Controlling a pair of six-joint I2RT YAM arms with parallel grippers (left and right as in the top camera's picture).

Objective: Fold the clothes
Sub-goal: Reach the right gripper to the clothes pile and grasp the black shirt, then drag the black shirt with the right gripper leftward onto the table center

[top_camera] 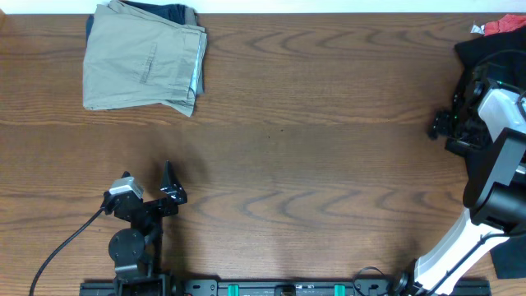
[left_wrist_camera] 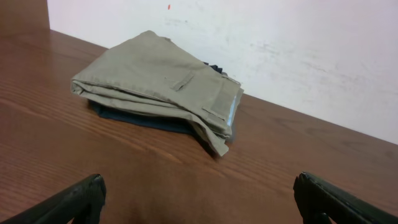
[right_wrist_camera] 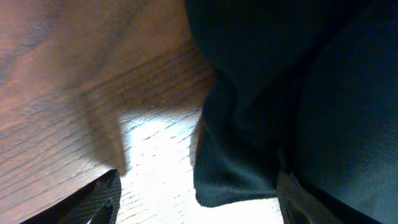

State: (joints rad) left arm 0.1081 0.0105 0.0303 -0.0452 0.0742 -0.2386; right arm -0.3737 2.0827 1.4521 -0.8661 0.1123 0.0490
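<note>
The black garment (right_wrist_camera: 280, 93) lies bunched at the far right edge of the surface (top_camera: 312, 164). My right fingers (right_wrist_camera: 102, 196) stand apart with its hem between them, not clamped yet, I think ready to take it. My left fingers (left_wrist_camera: 81, 199) are apart too, holding nothing and facing the folded khaki trousers (left_wrist_camera: 161, 87).

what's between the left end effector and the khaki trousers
Only bare table, no object: the left wrist view shows plain wood from the left end effector to the khaki trousers.

Overhead looks straight down. Left wrist, low, faces khaki trousers (left_wrist_camera: 155, 87) that overhead also shows. Right wrist hugs the clothes (right_wrist_camera: 298, 93).
</note>
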